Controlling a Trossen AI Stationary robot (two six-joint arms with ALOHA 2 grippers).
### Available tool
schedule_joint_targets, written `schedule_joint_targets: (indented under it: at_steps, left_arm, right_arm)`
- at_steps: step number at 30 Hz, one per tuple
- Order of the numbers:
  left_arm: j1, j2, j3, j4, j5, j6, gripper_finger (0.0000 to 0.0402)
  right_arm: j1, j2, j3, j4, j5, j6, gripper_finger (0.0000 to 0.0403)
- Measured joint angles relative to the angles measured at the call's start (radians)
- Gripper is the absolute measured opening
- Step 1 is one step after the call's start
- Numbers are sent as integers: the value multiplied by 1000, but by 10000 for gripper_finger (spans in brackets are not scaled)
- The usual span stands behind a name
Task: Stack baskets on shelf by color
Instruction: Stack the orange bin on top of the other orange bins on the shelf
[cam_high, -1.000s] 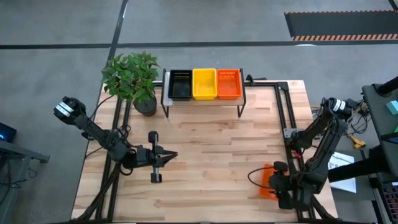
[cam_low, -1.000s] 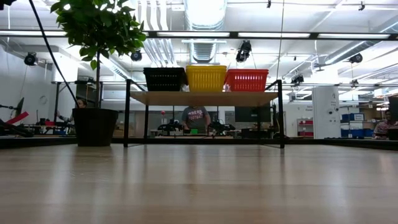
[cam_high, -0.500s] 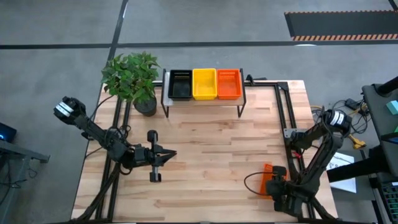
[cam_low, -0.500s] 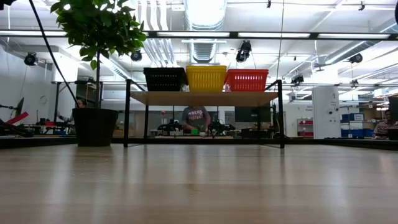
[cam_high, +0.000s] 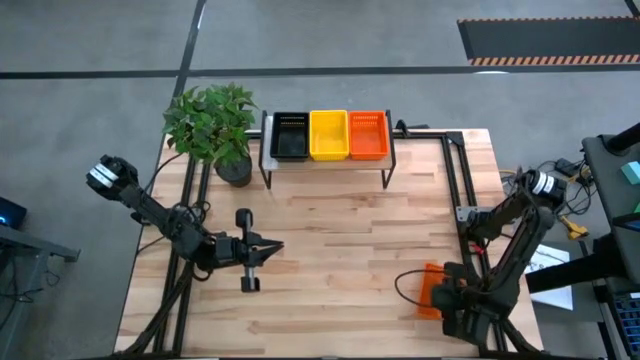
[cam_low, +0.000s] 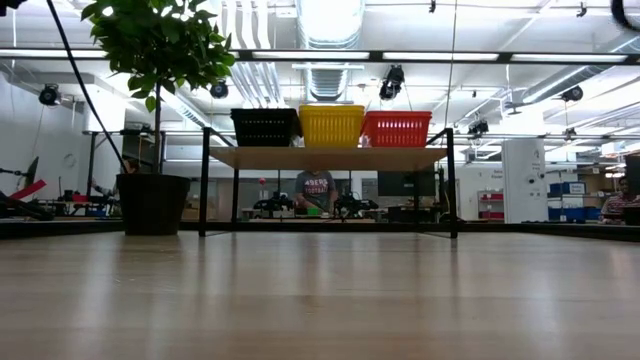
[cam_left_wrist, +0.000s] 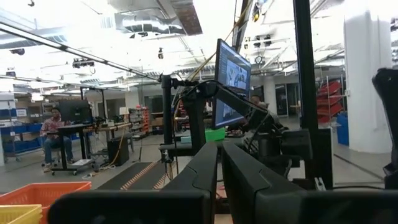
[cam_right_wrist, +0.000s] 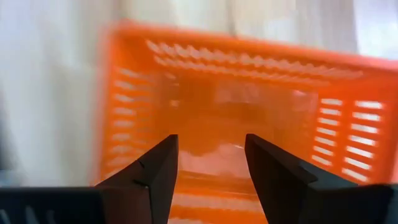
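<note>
On the shelf (cam_high: 325, 162) at the table's far side stand a black basket (cam_high: 290, 136), a yellow basket (cam_high: 329, 134) and an orange basket (cam_high: 368, 134) in a row, each on its bottom. Another orange basket (cam_high: 428, 290) sits on the table near the right near corner. My right gripper (cam_right_wrist: 208, 165) hangs open over it, pointing steeply down, with its fingers above the basket's inside (cam_right_wrist: 217, 106). My left gripper (cam_high: 272, 250) is shut and holds nothing; it stays above the table's left part, pointing toward the right.
A potted plant (cam_high: 215, 125) stands left of the shelf at the far left. Black frame rails (cam_high: 455, 190) run along the table's right side. Bare wood (cam_high: 340, 240) lies between the two arms. A person (cam_low: 315, 190) shows beyond the table in the low view.
My right gripper has tipped more steeply down and sunk slightly over the orange basket on the table, its arm swinging a little toward the right edge. The basket has stayed in place.
</note>
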Motion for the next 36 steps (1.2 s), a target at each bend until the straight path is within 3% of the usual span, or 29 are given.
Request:
schedule_joint_targets:
  at_steps: [7, 15, 18, 21, 24, 29, 36]
  left_arm:
    - [0, 0, 0, 9, 0, 0, 8]
    - [0, 0, -1, 7, 0, 45, 8]
    - [0, -1, -1, 8, 0, 70, 8]
    - [0, -10, -1, 9, 0, 108, 8]
    - [0, -28, 0, 9, 0, 159, 8]
    - [0, -77, -6, 9, 0, 237, 8]
    - [-2, -99, -28, -2, 0, 234, 8]
  right_arm:
    - [12, -47, 36, 174, 3, -28, 183]
    - [11, 85, 30, 163, 2, 15, 167]
    - [3, 132, 30, 166, 6, -10, 136]
    - [-14, 153, 43, 161, -7, -62, 74]
    - [-39, 151, 89, 143, -8, -172, 21]
    - [-147, 125, 237, -4, 5, -378, 9]
    - [-389, 107, 513, -277, 155, -767, 9]
